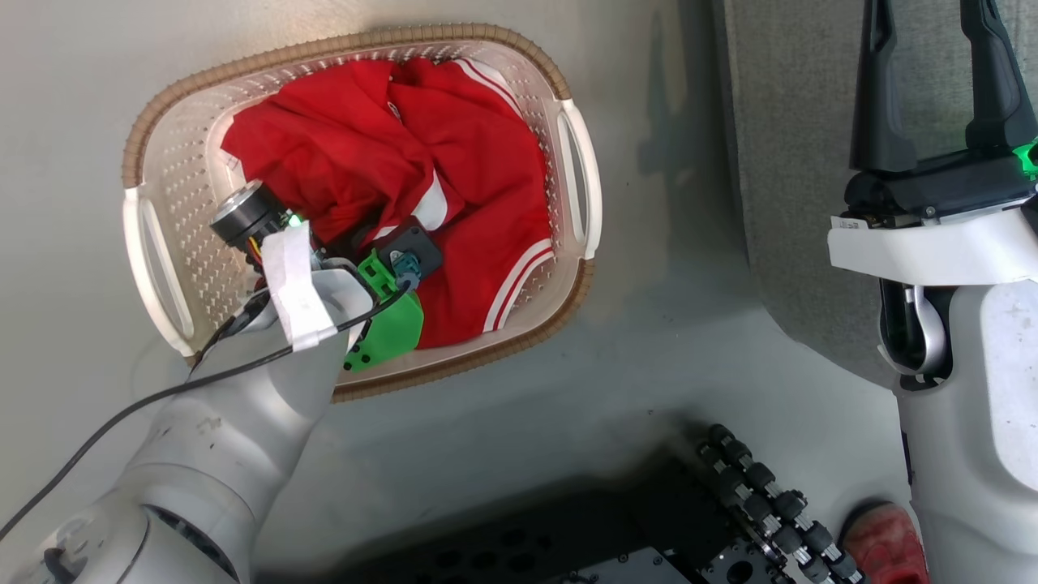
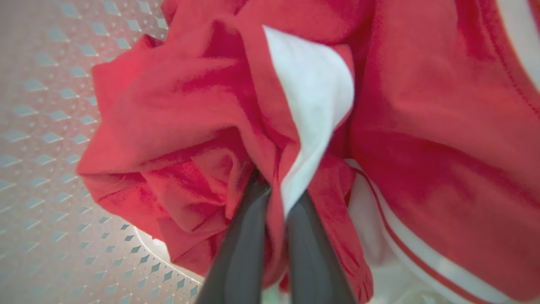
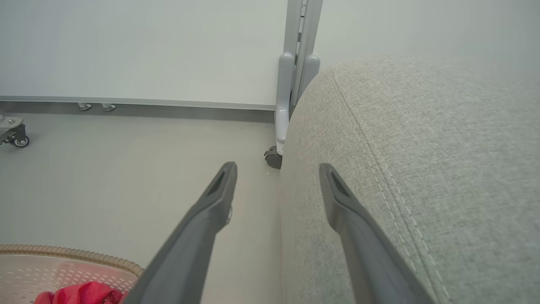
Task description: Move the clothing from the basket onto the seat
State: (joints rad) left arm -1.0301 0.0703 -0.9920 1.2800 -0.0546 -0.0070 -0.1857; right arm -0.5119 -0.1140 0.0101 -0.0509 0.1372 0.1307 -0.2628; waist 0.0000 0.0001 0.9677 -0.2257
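The clothing (image 1: 470, 162) is a bright red heap with white stripes, lying in the cream basket (image 1: 345, 45) on the floor. My left arm reaches down into the basket from the near left. In the left wrist view my left gripper (image 2: 278, 192) is shut on a fold of the clothing (image 2: 190, 126), with red and white cloth pinched between the two dark fingers. My right gripper (image 1: 932, 49) stands open and empty beside the grey seat (image 1: 795, 162). In the right wrist view, the right gripper (image 3: 278, 169) straddles the edge of the seat (image 3: 422, 169).
The basket stands on pale floor left of the seat. A grey frame leg with a caster (image 3: 274, 157) stands at the seat's far corner. My dark base (image 1: 616, 551) and a red object (image 1: 884, 543) lie at the bottom edge.
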